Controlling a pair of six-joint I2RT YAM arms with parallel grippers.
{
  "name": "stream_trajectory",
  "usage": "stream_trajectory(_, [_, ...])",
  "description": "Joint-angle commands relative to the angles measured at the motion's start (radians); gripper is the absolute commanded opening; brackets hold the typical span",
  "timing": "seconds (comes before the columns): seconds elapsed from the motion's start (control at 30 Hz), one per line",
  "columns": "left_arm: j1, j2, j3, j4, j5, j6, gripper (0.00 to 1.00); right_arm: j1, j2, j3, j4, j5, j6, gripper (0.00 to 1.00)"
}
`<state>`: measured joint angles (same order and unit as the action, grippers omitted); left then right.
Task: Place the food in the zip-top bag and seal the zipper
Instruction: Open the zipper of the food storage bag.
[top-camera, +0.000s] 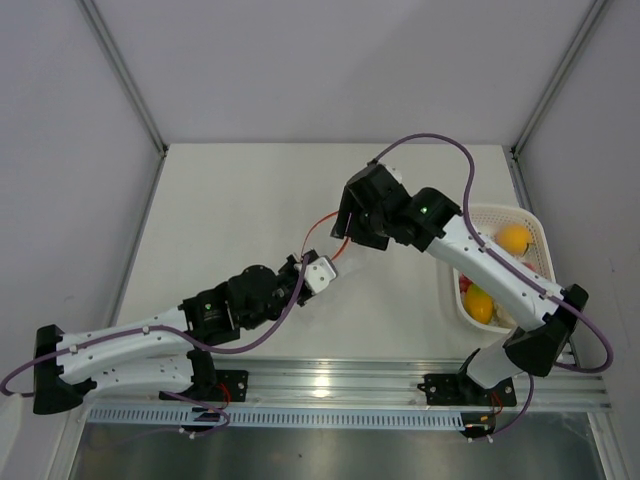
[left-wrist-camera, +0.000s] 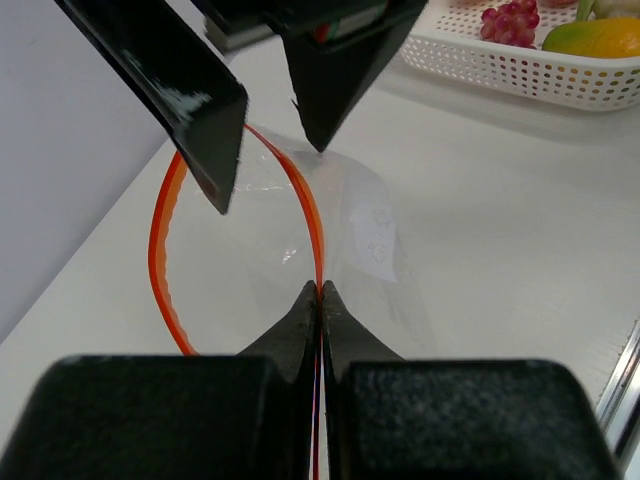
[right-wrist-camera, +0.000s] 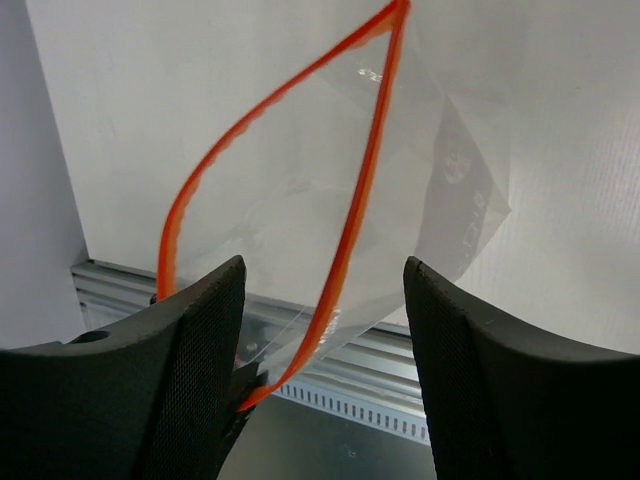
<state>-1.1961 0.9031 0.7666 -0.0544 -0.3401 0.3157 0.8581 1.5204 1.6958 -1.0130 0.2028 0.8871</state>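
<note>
We find the zip-top bag (left-wrist-camera: 375, 235) between our two claws over the counter (top-camera: 230, 220), well apart from the white basket (top-camera: 500, 210), where the food (top-camera: 514, 238) lies. The left claw (left-wrist-camera: 319, 296) is pinched tight on the zipper (left-wrist-camera: 153, 255). The right claw (right-wrist-camera: 322, 275) stands wide, gripping nothing, at the bag's mouth.

We judge the film light, floppy and slippery, so the stiffer zipper strip is the place to grip.

The top view hides nearly all the bag beneath the arms. The left wrist view shows the pinch, and the right wrist view shows the mouth bowed open in a loop.
</note>
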Motion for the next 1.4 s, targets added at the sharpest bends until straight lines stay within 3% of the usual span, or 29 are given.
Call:
stream_trajectory(0.0, [-0.013, -0.001, -0.004, 0.048, -0.020, 0.011, 0.01, 0.009, -0.026, -0.060, -0.018, 0.033, 0.018, 0.66])
stream_trajectory(0.17, [-0.020, 0.003, -0.004, 0.048, -0.002, -0.003, 0.01, 0.006, -0.054, -0.162, 0.053, -0.008, 0.030, 0.61])
stream_trajectory(0.27, [-0.022, -0.006, -0.003, 0.025, 0.019, -0.026, 0.02, 0.007, -0.055, -0.208, 0.097, -0.029, 0.027, 0.50])
stream_trajectory(0.3, [-0.022, -0.018, -0.006, 0.022, 0.021, -0.033, 0.07, 0.007, -0.061, -0.231, 0.108, -0.031, 0.029, 0.45])
stream_trajectory(0.33, [-0.022, -0.026, -0.010, 0.025, 0.015, -0.049, 0.14, 0.010, -0.071, -0.242, 0.120, -0.023, 0.029, 0.35])
stream_trajectory(0.37, [-0.022, -0.035, -0.022, 0.030, 0.010, -0.059, 0.32, 0.012, -0.095, -0.255, 0.149, -0.020, 0.026, 0.29])
stream_trajectory(0.43, [-0.022, -0.073, -0.038, 0.040, 0.007, -0.096, 0.53, 0.012, -0.121, -0.292, 0.178, -0.014, 0.020, 0.20])
stream_trajectory(0.47, [-0.022, -0.087, -0.044, 0.045, 0.012, -0.108, 0.70, 0.012, -0.137, -0.304, 0.203, -0.005, 0.016, 0.18])
stream_trajectory(0.57, [-0.020, -0.142, -0.058, 0.048, 0.016, -0.168, 0.92, 0.010, -0.187, -0.343, 0.246, -0.008, -0.042, 0.10])
stream_trajectory(0.63, [-0.020, -0.165, -0.046, 0.033, 0.009, -0.216, 0.97, 0.010, -0.215, -0.366, 0.252, 0.001, -0.074, 0.04])
stream_trajectory(0.7, [-0.020, -0.184, -0.009, -0.010, -0.020, -0.268, 1.00, 0.012, -0.238, -0.384, 0.269, 0.001, -0.102, 0.00])
stream_trajectory(0.93, [-0.020, -0.124, 0.094, -0.111, -0.077, -0.395, 1.00, 0.033, -0.278, -0.461, 0.320, -0.011, -0.131, 0.00])
stream_trajectory(1.2, [-0.020, 0.169, 0.301, -0.324, -0.114, -0.542, 0.96, 0.091, -0.282, -0.441, 0.314, 0.059, -0.128, 0.00])
stream_trajectory(1.37, [-0.020, 0.246, 0.356, -0.413, -0.132, -0.596, 0.90, 0.099, -0.299, -0.430, 0.292, 0.102, -0.128, 0.00])
